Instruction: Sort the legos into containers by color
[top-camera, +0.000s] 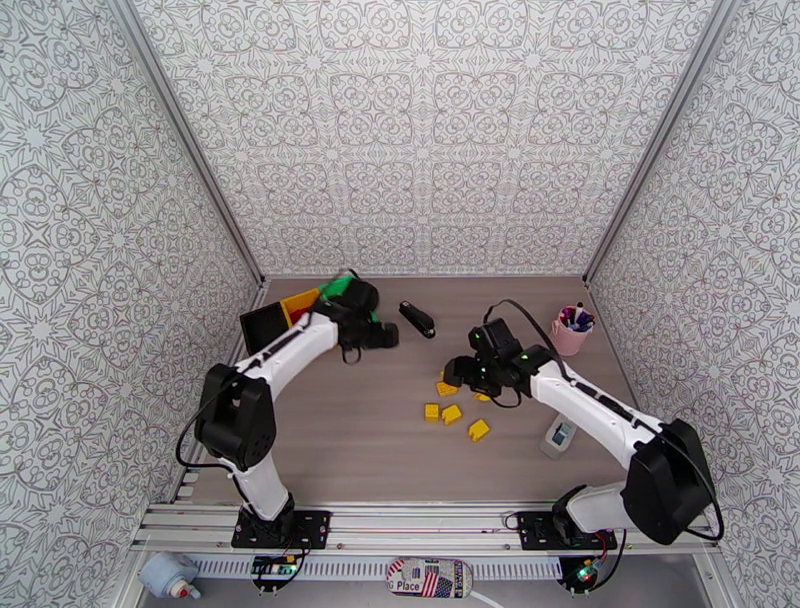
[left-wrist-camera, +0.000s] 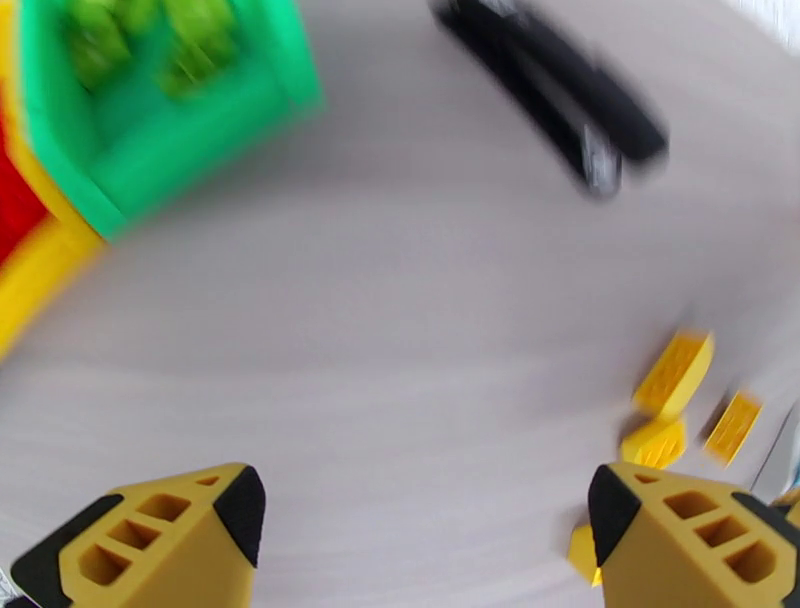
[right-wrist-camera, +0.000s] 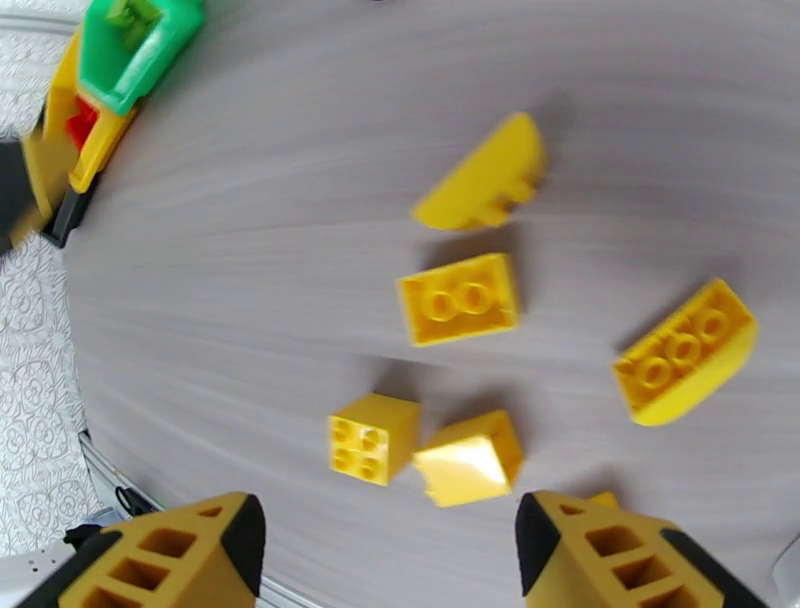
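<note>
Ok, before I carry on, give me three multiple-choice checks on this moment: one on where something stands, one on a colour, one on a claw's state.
1. Where on the table does the pink cup stand?
A. far left corner
B. far right side
C. middle of the near edge

2. What colour are the loose bricks lying on the table?
A. yellow
B. red
C. lime green

3. How is the left claw?
A. shut on a brick
B. shut, empty
C. open, empty

Answers:
1 B: the top view shows the cup close to the right wall, near the far edge.
2 A: every brick on the bare wood in the top and right wrist views is yellow.
3 C: in the left wrist view its fingers stand wide apart with just table between them.
</note>
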